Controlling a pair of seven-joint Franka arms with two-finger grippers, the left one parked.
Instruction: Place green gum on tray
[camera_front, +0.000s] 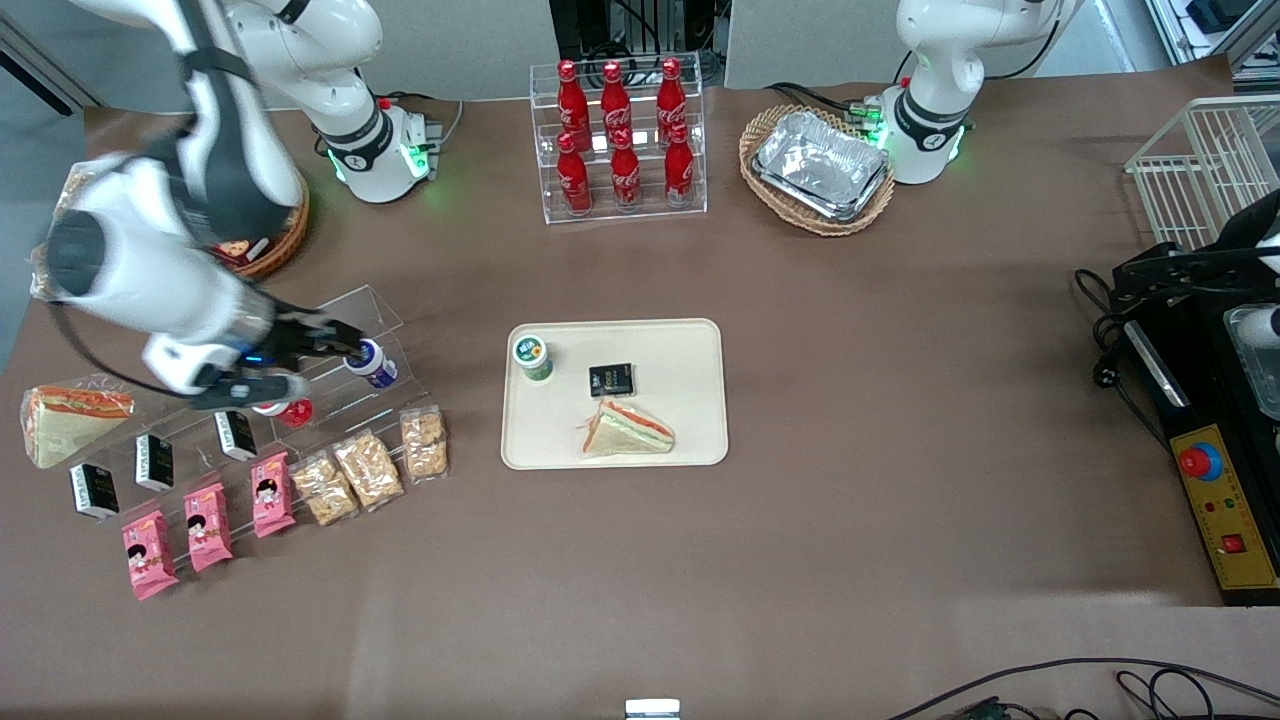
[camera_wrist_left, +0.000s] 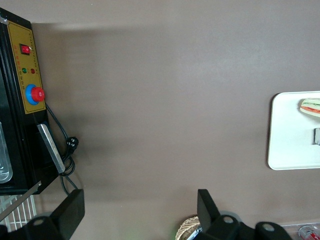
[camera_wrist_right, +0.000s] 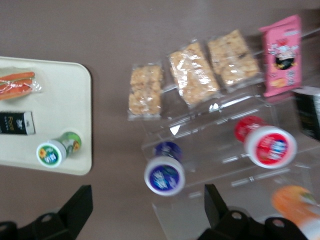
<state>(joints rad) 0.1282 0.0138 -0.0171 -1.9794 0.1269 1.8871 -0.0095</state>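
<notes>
1. the table (camera_front: 850, 420) is brown, and near its middle lies the tray (camera_front: 690, 345), cream, flat, low-rimmed, with rounded corners.
2. toward the working arm's end of the table i have the clear stepped rack (camera_front: 385, 305), with snack packs laid out at its foot nearer the front camera.
3. my gripper (camera_front: 340, 345) hangs over that rack, just above the blue bottle (camera_front: 372, 362); in the right wrist view its fingers (camera_wrist_right: 75, 207) stand wide apart with nothing between them, so it is open and empty.
4. a wrapped sandwich (camera_front: 630, 430) sits on the tray near the edge nearest the front camera, and a small dark packet (camera_front: 611, 380) lies near the tray's middle.
5. the green gum (camera_front: 533, 357) stands upright on the tray, in the corner nearest the rack and away from the front camera, apart from the packet.
6. it looks like a small green cylinder with a round white lid (camera_wrist_right: 51, 153) carrying a green print.
7. as i judge it, the placing is done: the gum rests on the tray, released; only parking the arm is left.
</notes>
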